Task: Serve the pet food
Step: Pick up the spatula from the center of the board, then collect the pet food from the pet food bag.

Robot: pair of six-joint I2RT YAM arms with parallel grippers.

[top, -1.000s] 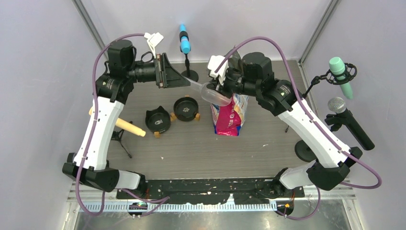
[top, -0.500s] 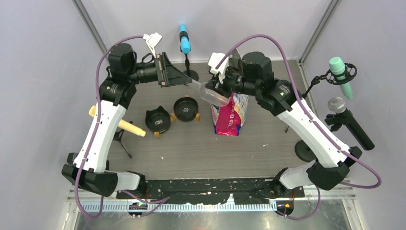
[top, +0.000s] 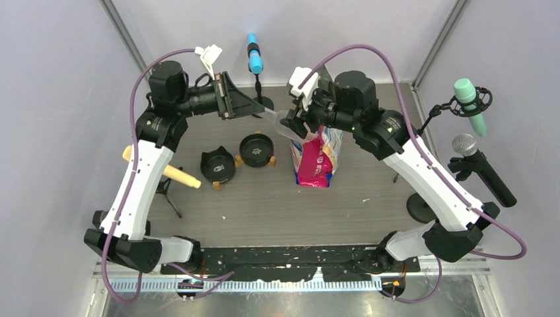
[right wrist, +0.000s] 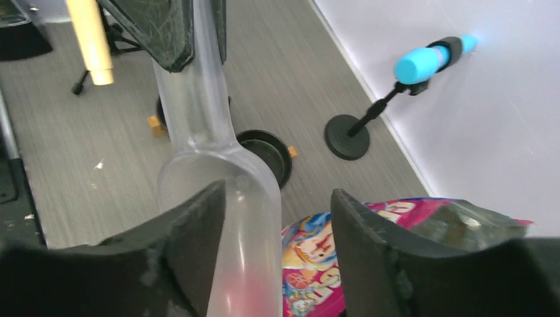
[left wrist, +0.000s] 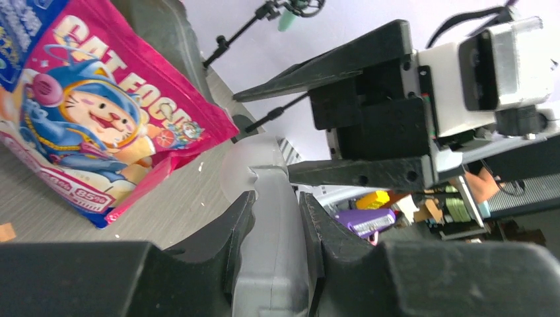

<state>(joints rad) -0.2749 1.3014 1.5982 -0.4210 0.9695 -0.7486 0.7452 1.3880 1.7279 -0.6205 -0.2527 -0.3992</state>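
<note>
A clear plastic scoop hangs in the air between my two grippers, above the table's back middle. My left gripper is shut on the scoop's handle, both fingers pressed against it. My right gripper stands open around the scoop's bowl; its left finger touches the bowl and its right finger is apart from it. The scoop looks empty. The pink cat food bag stands upright just below the right gripper. The pet food itself is out of view. Two black bowls sit left of the bag.
Microphones on stands ring the table: a blue one at the back, a green and a grey one at the right, a tan one at the left. Grey walls close in on three sides.
My right gripper's jaws have opened off the scoop's bowl. My left gripper has closed further on the handle. The scoop sits slightly higher and nearer the left gripper.
</note>
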